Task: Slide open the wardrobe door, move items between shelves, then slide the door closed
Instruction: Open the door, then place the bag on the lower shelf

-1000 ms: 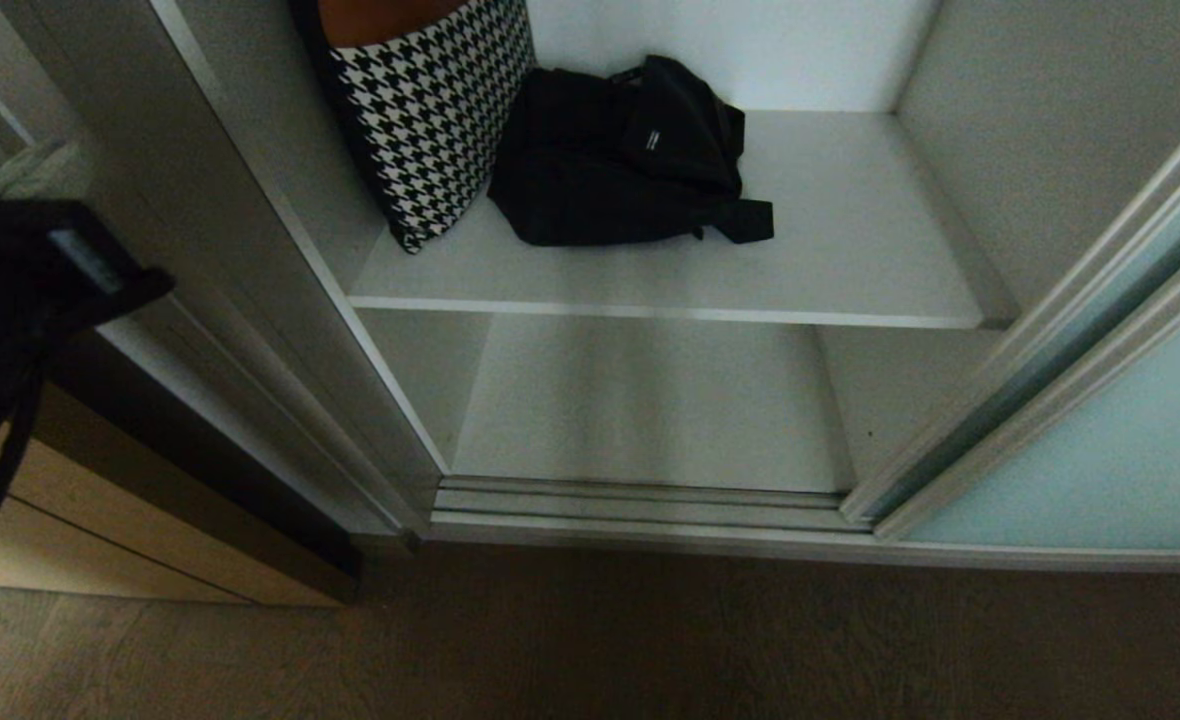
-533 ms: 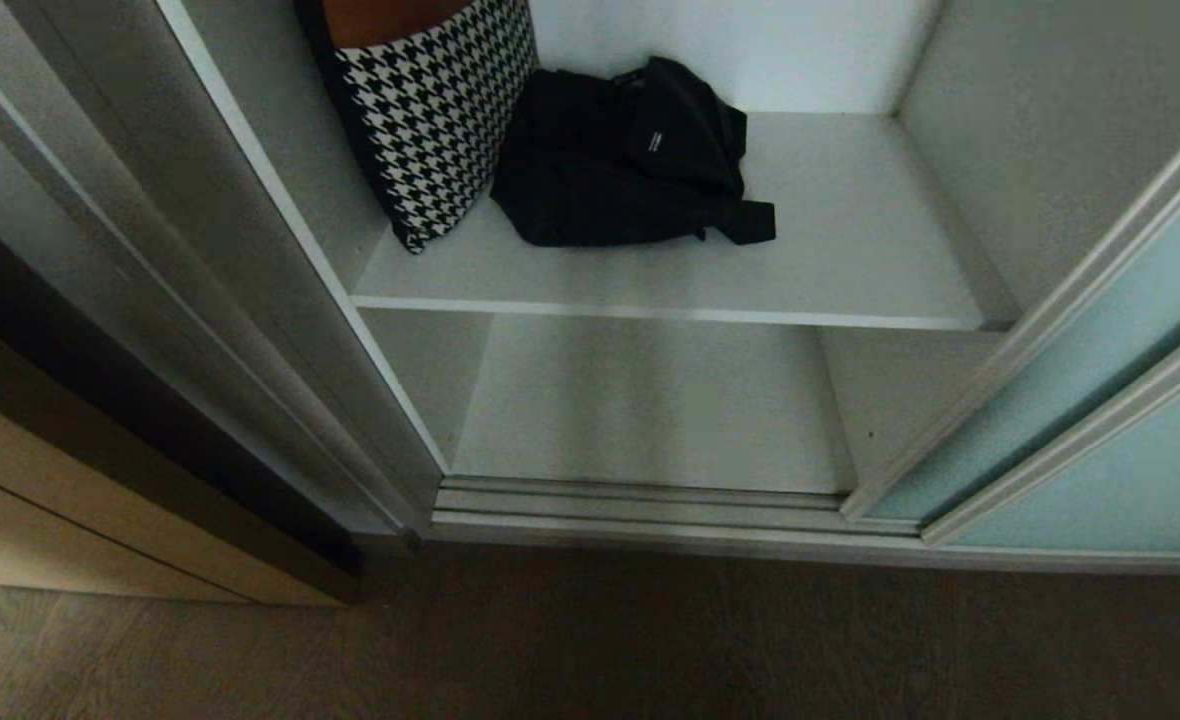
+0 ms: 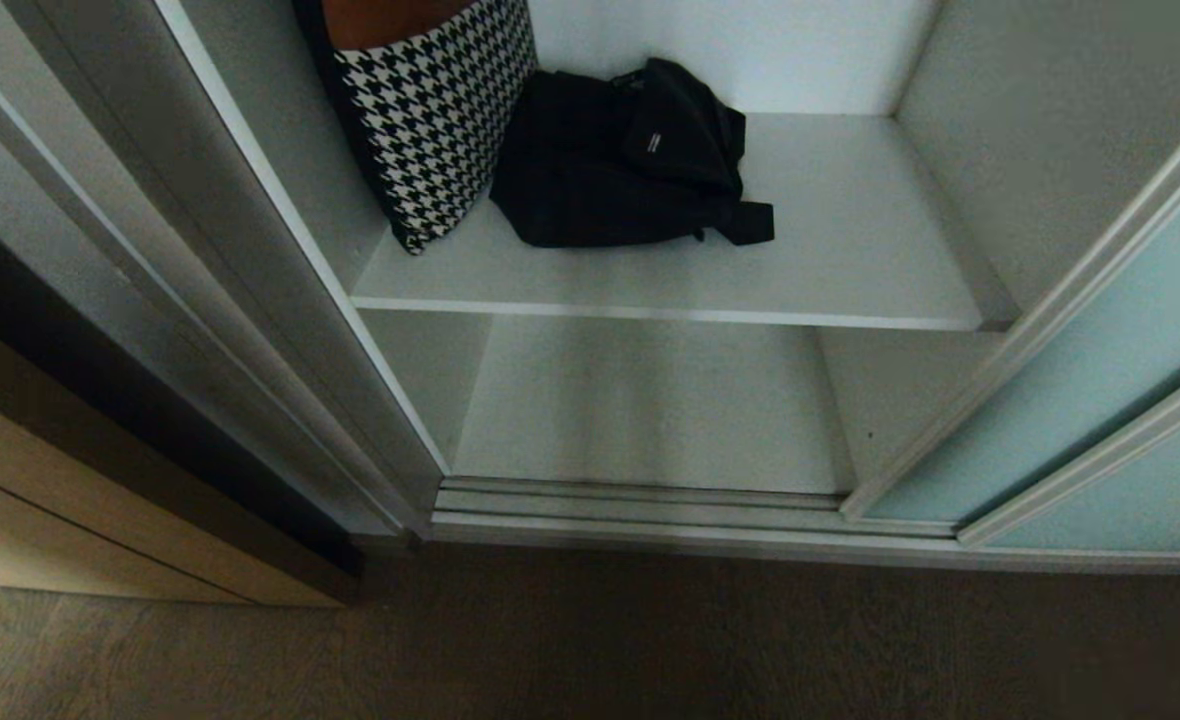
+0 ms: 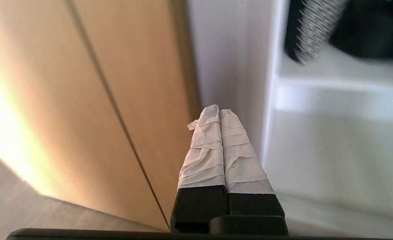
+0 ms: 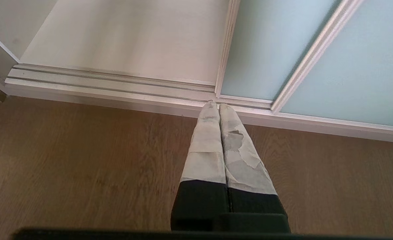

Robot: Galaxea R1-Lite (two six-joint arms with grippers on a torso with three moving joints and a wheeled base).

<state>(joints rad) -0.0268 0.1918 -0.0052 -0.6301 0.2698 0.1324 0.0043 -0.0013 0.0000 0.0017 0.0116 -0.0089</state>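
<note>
A wardrobe stands open, seen from above. The sliding wardrobe door [image 3: 1100,400], frosted pale teal glass in a thin silver frame, is pushed to the right side of the opening, overlapping a second teal panel [image 3: 1140,490] behind it. On the upper shelf [image 3: 850,250], a houndstooth piece [image 3: 430,120] with an orange-brown top leans against the left inner wall, and a soft black bag [image 3: 620,160] lies slumped just beside it, touching it. The lower shelf [image 3: 650,400] below holds nothing. Neither arm shows in the head view. The left gripper [image 4: 219,111] has its taped fingers pressed together, holding nothing, pointing at the edge where a tan wooden panel [image 4: 83,83] meets the wardrobe's pale side. The right gripper [image 5: 215,105] is likewise pressed together and empty, hanging over the dark wood floor [image 5: 83,160] near the door track [image 5: 100,86].
</note>
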